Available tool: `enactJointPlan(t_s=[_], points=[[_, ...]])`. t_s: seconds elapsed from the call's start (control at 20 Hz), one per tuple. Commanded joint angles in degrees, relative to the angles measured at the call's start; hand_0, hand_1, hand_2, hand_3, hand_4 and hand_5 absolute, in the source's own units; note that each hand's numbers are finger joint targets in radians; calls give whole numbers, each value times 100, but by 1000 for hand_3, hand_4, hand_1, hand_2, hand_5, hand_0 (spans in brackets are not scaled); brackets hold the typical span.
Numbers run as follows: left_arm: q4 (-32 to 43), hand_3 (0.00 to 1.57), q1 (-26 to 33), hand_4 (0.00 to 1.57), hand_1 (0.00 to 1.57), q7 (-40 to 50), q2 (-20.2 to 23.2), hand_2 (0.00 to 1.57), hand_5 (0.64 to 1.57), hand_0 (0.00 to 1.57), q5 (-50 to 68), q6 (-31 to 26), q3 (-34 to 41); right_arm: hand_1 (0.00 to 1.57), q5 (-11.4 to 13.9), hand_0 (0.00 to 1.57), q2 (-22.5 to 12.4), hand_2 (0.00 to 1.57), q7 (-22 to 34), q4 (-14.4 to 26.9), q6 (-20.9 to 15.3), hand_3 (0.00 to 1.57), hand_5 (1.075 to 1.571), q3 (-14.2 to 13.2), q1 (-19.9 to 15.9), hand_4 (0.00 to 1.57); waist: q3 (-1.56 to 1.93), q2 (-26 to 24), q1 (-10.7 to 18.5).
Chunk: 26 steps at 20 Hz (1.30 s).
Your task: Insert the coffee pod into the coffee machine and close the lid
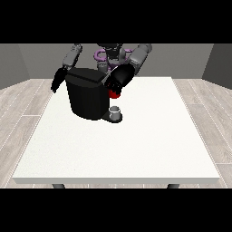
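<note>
The hand at the view's right (118, 80) is at the coffee machine (87, 97) top, just above a red thing at the machine (114, 94). I cannot tell its fingers. A grey thing (115, 110) (maybe a cup) stands at 6 o'clock below it.

text: none legible | coffee machine (87, 97): no label readable, perhaps too small | table (136, 149): unmarked
</note>
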Motion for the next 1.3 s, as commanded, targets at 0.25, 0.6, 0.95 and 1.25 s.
enactJointPlan(t_s=[0.25,0.6,0.95,1.25], points=[[96,653,-62,0,742,-279,315,871,1571,742,-314,354,-79,0,65,0,-56,0,71,-150,76,0,1571,86,-18,185,-7,125,-160],[16,474,25,0,0,-135,56,565,1571,0,-424,394,-194,0,251,0,157,0,-192,214,-325,0,1571,64,162,202,-4,26,169],[53,226,-51,0,0,-89,-39,332,1571,0,-446,60,-265,0,-56,0,-100,0,147,477,-58,0,1571,-283,-88,171,-4,-315,387],[-76,52,533,0,0,18,-464,0,1571,0,-232,-51,-204,0,-254,0,-100,0,-389,931,-30,0,1571,-523,515,0,-3,-886,900]])
